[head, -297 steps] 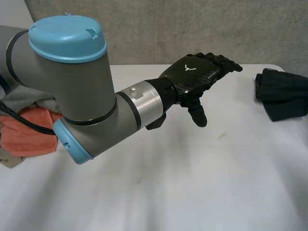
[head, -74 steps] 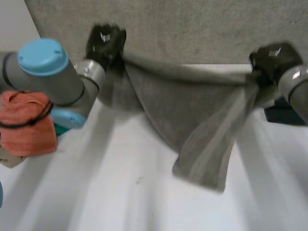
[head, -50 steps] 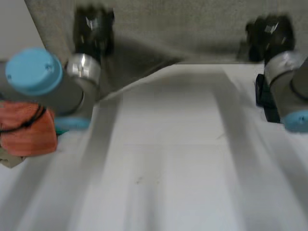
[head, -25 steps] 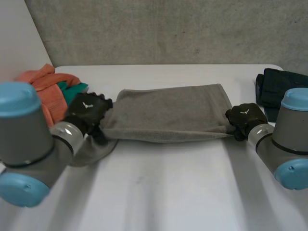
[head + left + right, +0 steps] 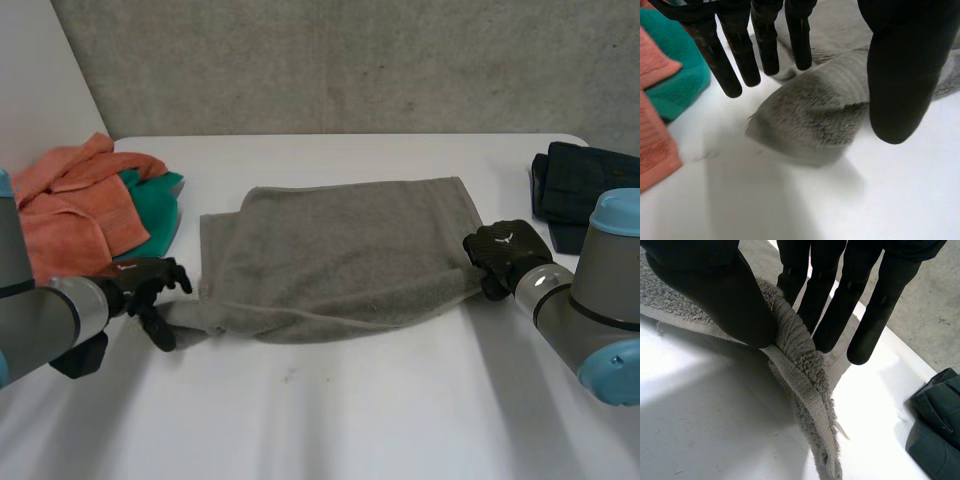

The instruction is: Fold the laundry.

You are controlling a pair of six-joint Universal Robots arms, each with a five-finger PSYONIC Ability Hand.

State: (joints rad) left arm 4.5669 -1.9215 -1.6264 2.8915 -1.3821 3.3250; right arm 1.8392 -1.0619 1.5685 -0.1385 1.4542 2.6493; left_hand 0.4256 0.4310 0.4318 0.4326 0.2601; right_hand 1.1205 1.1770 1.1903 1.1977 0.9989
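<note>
Left robot hand [image 5: 140,285] at left corner — fuzzy grey towel [image 5: 340,250]

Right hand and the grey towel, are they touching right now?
Touching. The right wrist view shows the grey towel with its edge pinched between the thumb of the right hand and its fingers.

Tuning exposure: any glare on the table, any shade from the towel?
Head view: white table glare-free, grey towel shading it along its near edge. Right wrist view: table bright beside the towel's raised edge, dim under it.
</note>
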